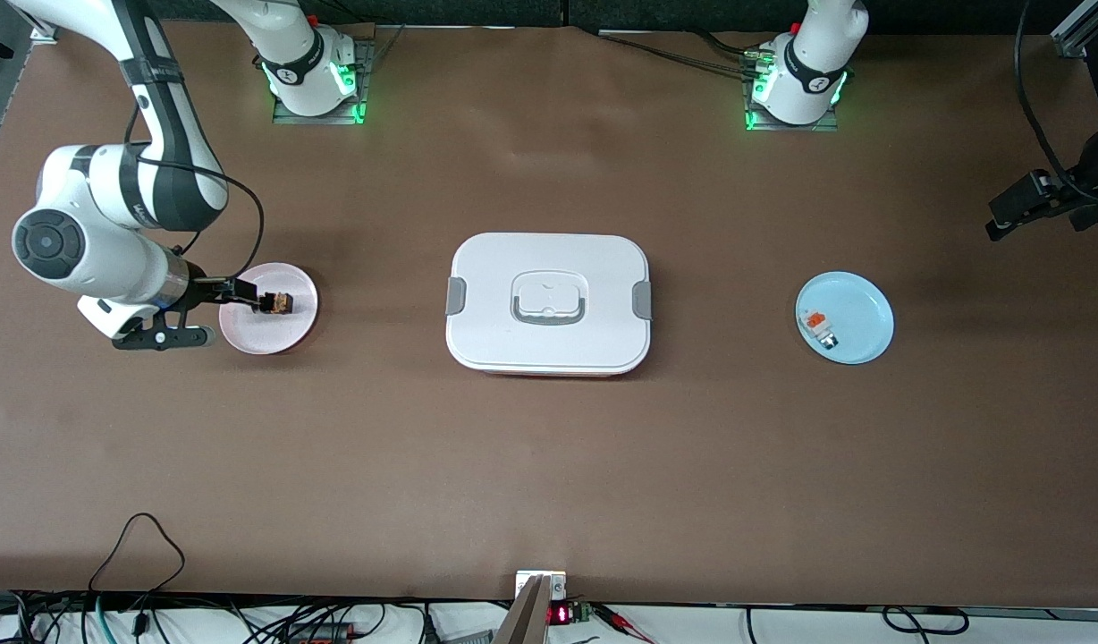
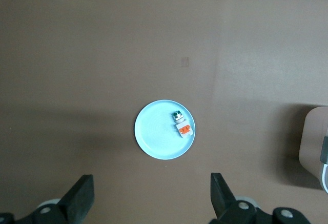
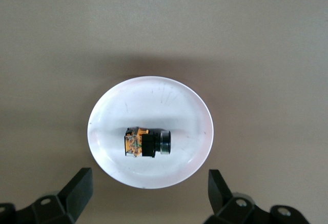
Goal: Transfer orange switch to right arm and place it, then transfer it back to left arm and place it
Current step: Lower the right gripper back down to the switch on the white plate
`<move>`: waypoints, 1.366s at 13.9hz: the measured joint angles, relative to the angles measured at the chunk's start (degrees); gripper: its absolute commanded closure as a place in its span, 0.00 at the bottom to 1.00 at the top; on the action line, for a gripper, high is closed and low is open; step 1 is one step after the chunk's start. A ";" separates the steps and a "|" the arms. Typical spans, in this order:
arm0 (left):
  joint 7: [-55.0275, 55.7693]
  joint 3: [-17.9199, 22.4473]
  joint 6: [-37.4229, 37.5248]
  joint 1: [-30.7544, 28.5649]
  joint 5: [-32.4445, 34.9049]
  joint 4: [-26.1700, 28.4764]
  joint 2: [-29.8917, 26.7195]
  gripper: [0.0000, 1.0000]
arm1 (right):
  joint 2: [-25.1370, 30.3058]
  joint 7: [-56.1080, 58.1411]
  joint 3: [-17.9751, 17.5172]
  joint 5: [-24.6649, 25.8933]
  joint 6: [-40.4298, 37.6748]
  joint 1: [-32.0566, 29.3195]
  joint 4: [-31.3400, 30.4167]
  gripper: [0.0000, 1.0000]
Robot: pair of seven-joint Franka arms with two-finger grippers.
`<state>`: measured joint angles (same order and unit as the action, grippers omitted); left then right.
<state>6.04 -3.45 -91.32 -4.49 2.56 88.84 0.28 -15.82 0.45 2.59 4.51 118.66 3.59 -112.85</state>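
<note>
Right gripper (image 3: 148,196), fingers spread and empty, hangs over the pink plate (image 1: 294,335) near the tabletop's right-arm edge; the orange switch (image 1: 277,302) lies on it. Left gripper (image 2: 151,203), likewise spread, waits above the blue plate (image 1: 862,335). The box (image 1: 548,302) sits mid-table.

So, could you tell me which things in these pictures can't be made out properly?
- Left gripper: the front view's edge cuts off most of it; only its open fingertips show in the left wrist view.
- Box: cut by the left wrist view's edge there.
- Orange switch on the pink plate: partly covered by the right gripper in the front view.
- White-grey piece on the blue plate: too small for detail.
</note>
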 measured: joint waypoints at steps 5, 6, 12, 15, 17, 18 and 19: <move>0.00 0.00 0.00 -0.01 0.00 0.01 0.17 0.00 | -3.33 -0.01 -0.08 -0.02 3.66 0.30 -1.17 0.00; 0.00 0.00 0.00 -0.01 0.00 0.01 0.22 0.00 | -3.62 -0.02 -0.08 -0.02 4.59 0.30 -1.67 0.00; 0.00 0.00 0.00 -0.03 0.00 0.01 0.27 0.00 | -4.05 -0.46 -0.02 -0.17 5.74 0.18 -3.36 0.00; 0.00 0.00 0.00 -0.03 0.00 0.02 0.29 0.00 | -4.16 -1.58 0.00 -0.22 7.26 0.16 -5.19 0.00; 0.03 0.00 0.00 -0.04 0.00 0.02 0.29 0.00 | -4.24 -2.45 0.00 -0.22 10.74 0.16 -7.33 0.00; 0.04 0.00 0.00 -0.05 0.00 0.02 0.29 0.00 | -4.28 -2.87 0.00 -0.23 12.59 0.16 -8.39 0.00; 0.04 0.00 0.00 -0.05 0.00 0.02 0.29 0.00 | -4.32 -3.44 0.00 -0.24 14.00 0.16 -9.27 0.00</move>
<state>6.08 -3.45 -91.32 -4.54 2.56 88.85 0.57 -20.14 -2.99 2.59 4.27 132.66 3.75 -122.12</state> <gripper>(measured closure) 0.000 0.000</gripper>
